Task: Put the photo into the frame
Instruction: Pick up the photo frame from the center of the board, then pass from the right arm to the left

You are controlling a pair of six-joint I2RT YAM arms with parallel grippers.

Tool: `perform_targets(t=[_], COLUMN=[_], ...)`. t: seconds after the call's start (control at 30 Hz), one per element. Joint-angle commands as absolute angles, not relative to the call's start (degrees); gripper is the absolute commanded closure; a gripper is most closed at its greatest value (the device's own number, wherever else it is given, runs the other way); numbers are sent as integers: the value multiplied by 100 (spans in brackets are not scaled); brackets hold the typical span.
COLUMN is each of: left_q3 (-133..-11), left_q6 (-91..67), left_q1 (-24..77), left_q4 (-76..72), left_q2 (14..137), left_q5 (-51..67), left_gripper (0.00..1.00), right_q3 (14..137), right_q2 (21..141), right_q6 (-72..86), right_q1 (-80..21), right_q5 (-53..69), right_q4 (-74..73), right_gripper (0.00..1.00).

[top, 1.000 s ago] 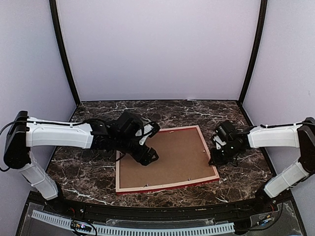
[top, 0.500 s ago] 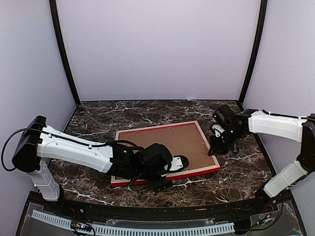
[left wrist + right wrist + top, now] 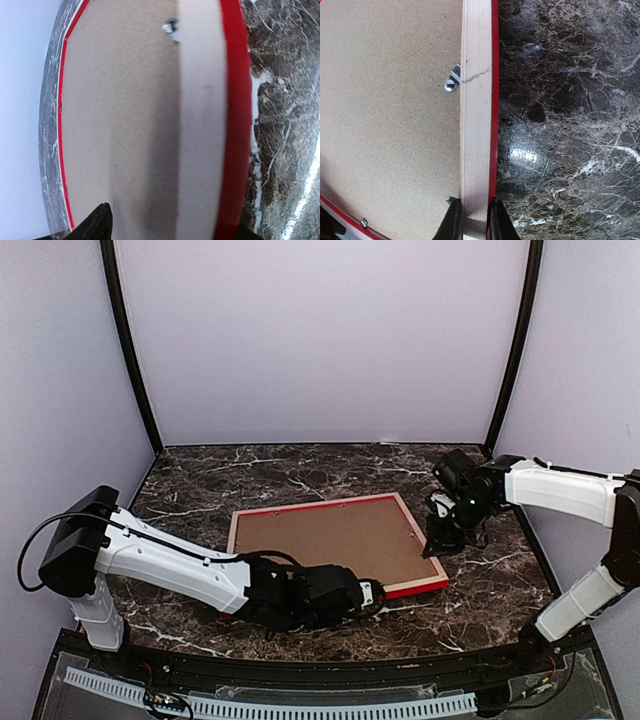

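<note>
The red frame (image 3: 310,506) is face down, its near side held up off the marble table, with a plain brown backing board (image 3: 320,540) filling its rear. The photo is hidden. My right gripper (image 3: 435,540) is shut on the frame's right rail; in the right wrist view (image 3: 472,220) its fingers press both sides of the pale wood rail (image 3: 476,125). My left gripper (image 3: 365,595) is at the frame's near edge. In the left wrist view (image 3: 170,230) its jaws stand wide apart astride the near rail (image 3: 200,125), one finger over the board.
Small metal turn clips (image 3: 451,82) (image 3: 170,26) sit on the backing board beside the rails. The dark marble table (image 3: 200,490) is bounded by pale walls on three sides. My left arm lies low along the near left of the table.
My left arm has swung from the frame's left part round to its near edge. The frame's near side has been lifted. My right gripper moved up with the rail.
</note>
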State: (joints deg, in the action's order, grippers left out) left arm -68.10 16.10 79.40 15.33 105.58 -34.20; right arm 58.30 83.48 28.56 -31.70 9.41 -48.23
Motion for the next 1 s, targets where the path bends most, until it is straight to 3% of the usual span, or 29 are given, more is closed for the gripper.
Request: perform_targets(t=[0.0, 0.1, 0.43, 0.73, 0.97], left_q3=[-6961, -7055, -7437, -7947, -8533], left_q6=[1883, 1884, 1885, 2208, 2792], left_q1=[8091, 8142, 8235, 8235, 8224], left_q4=[1708, 1835, 2277, 2686, 2842], left_q2=[10583, 10594, 10580, 10218, 9796], left_q5=[-4225, -4357, -4759, -5198, -5266], left_gripper=[37, 45, 69, 90, 100], right_q3=[6170, 6179, 6455, 7483, 8337], right_q2=[8311, 8317, 8140, 7931, 7824], right_q6=[2752, 2756, 2692, 2354, 2077], right_q1=[-3155, -3154, -3155, -2813, -2340], right_q5=[1538, 1540, 1415, 969, 819], right_q4=[-4509, -4509, -4709, -5264, -5354], right_gripper=[100, 98, 64, 57, 51])
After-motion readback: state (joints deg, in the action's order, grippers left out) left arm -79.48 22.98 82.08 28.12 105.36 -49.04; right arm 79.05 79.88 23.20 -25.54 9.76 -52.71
